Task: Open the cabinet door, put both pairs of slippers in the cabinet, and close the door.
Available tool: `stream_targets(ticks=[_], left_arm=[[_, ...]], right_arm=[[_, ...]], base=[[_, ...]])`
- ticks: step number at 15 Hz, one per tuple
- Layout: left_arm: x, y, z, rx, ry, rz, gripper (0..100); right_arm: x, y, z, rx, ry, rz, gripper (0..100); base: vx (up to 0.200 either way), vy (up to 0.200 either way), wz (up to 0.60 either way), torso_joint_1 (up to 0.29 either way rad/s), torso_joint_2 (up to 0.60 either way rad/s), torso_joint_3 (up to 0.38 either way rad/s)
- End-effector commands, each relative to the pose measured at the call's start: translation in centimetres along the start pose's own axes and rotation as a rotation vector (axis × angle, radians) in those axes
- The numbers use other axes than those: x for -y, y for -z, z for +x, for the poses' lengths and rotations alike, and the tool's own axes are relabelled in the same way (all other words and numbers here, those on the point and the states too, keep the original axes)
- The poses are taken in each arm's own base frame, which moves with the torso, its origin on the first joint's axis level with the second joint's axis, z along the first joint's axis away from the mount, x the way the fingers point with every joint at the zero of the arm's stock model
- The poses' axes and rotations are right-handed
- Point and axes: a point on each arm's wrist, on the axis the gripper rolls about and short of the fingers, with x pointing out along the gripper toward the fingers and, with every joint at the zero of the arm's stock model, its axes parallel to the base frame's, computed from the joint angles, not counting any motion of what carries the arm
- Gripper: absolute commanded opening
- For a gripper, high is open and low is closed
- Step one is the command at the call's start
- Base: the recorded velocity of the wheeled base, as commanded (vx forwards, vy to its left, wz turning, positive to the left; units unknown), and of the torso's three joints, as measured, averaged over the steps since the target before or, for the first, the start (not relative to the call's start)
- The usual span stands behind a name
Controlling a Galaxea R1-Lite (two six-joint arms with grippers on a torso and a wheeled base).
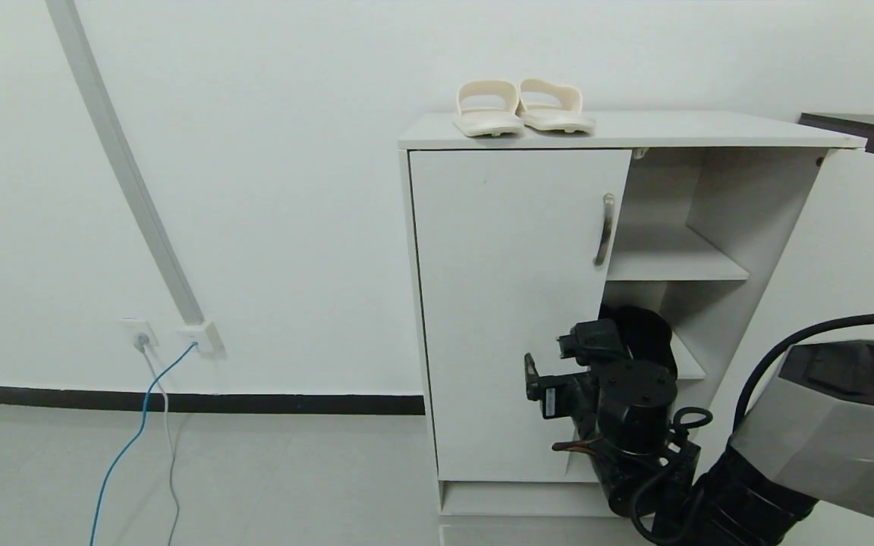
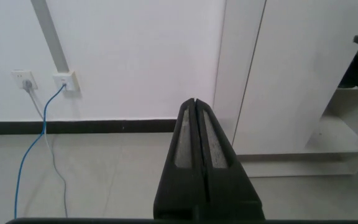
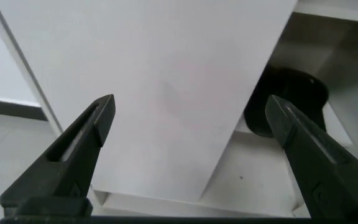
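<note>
The black slippers (image 1: pixel 638 330) lie on the lower shelf (image 1: pixel 691 365) inside the cabinet (image 1: pixel 710 130), at the shelf's left side, just behind the edge of the shut left door (image 1: pixel 513 303). The cream slippers (image 1: pixel 524 108) sit side by side on the cabinet's top, toward its left half, not yet put away. The right door (image 1: pixel 854 243) is swung wide open, and the upper shelf (image 1: pixel 672 262) is bare.

The right gripper (image 3: pixel 191 102) hangs low in front of the cabinet, facing the shut door's edge and the black pair. Its fingers are spread wide and hold nothing. The left gripper (image 2: pixel 195 109) is off to the left of the cabinet, near the floor, with its fingers pressed flat together and nothing between them.

Judging from this layout, the door is open and the first pair appears stowed, so the step in hand is fetching the second pair. That calls for the right arm to back out of the opening, clear of the shelf and door edge. It then needs to rise to the cabinet top and grip the cream pair. The bare upper shelf looks like the easiest place to set them. Swinging the right door shut comes last, and it hangs far to the right, so reaching it may be awkward.
</note>
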Motion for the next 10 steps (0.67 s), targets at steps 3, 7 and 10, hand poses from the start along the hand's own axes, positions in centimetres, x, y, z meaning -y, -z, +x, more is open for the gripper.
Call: stream_targets(ticks=[3, 7, 10], left_arm=[[0.00, -0.01, 0.01, -0.001, -0.001, -0.001, 0], [0.00, -0.01, 0.01, -0.001, -0.001, -0.001, 0], [0.01, -0.01, 0.01, -0.001, 0.001, -0.001, 0]], right_arm=[[-0.08, 0.43, 0.07, -0.009, -0.004, -0.009, 100], [-0.12, 0.51, 0.11, -0.010, -0.004, -0.010, 100], [-0.14, 0.67, 0.14, -0.014, -0.002, -0.018, 100]], base=[[0.000, 0.000, 0.00, 0.000, 0.00, 0.000], [0.000, 0.000, 0.00, 0.000, 0.00, 0.000], [0.000, 0.000, 0.00, 0.000, 0.00, 0.000]])
